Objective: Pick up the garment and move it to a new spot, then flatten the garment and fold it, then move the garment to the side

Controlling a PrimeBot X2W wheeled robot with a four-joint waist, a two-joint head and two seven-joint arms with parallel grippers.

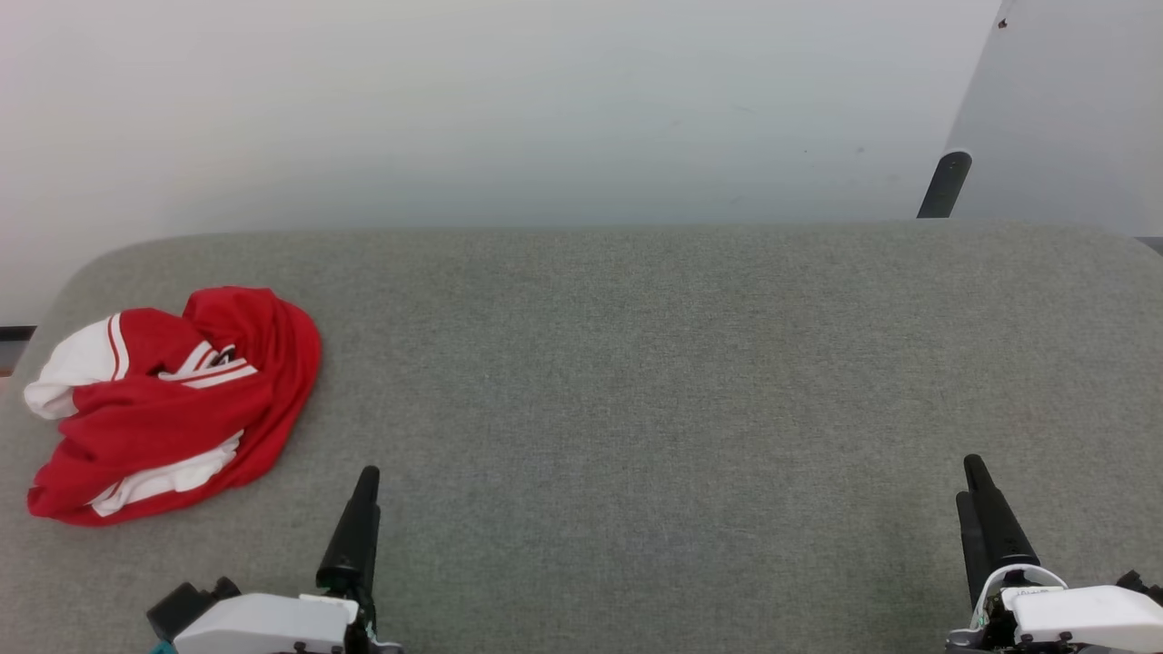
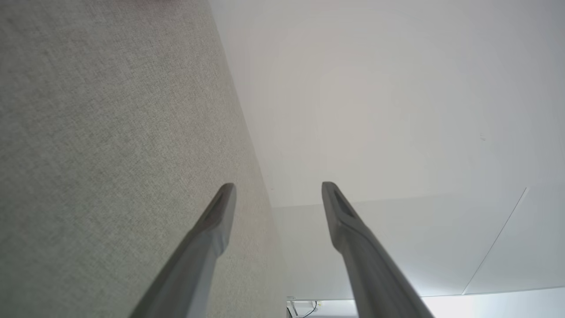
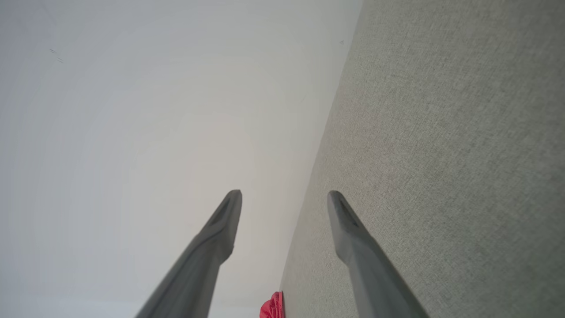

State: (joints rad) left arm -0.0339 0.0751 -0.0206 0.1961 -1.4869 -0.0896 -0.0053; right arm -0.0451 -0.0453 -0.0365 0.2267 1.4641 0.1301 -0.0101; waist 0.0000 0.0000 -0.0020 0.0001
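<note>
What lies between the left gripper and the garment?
Nothing but bare grey surface. In the head view, the stretch from the left gripper up and left to the crumpled garment holds no object.

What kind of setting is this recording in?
Likely an indoor lab or test room: a bare white wall, a wide grey fabric-covered surface, and a single crumpled red-and-white garment lying on it.

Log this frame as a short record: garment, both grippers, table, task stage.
garment: red and white, crumpled in a heap at the table's left end
left gripper: open, empty, low near the front edge, apart from the garment
right gripper: open, empty, near the front edge at the right
table: grey fabric top, bare beside the garment
stage: garment not yet picked up
</note>
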